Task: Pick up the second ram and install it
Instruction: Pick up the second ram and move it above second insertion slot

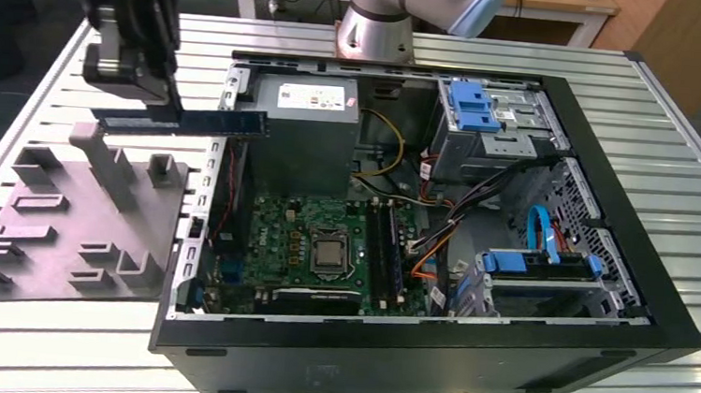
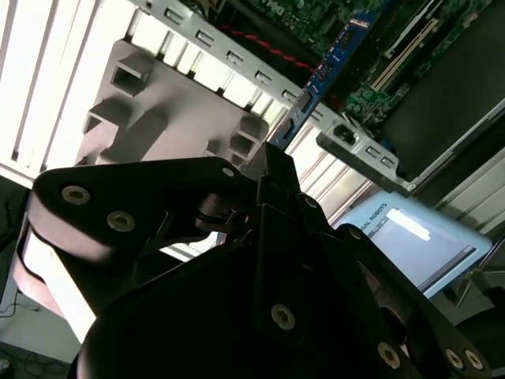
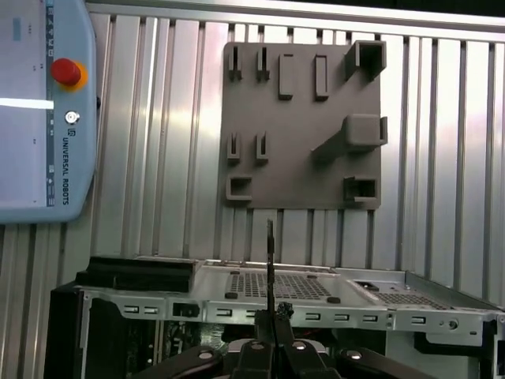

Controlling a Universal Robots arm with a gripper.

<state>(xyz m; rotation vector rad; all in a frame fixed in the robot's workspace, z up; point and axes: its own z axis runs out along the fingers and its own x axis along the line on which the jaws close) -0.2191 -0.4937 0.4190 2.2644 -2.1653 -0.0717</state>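
Jaws are clamped on the second ram (image 1: 200, 121), holding it in the air above the worktop (image 1: 64, 343), over the gap between the grey fixture plate (image 1: 60, 230) and the open computer case (image 1: 375, 363). In the exterior view the stick stands on edge. Its long axis lies nearly level, and the free end points to the exterior view's right, reaching over the case wall beside the power supply (image 1: 306, 127). In the second wrist view the blue stick (image 2: 327, 67) reaches away from the jaws toward the motherboard (image 2: 316, 12).
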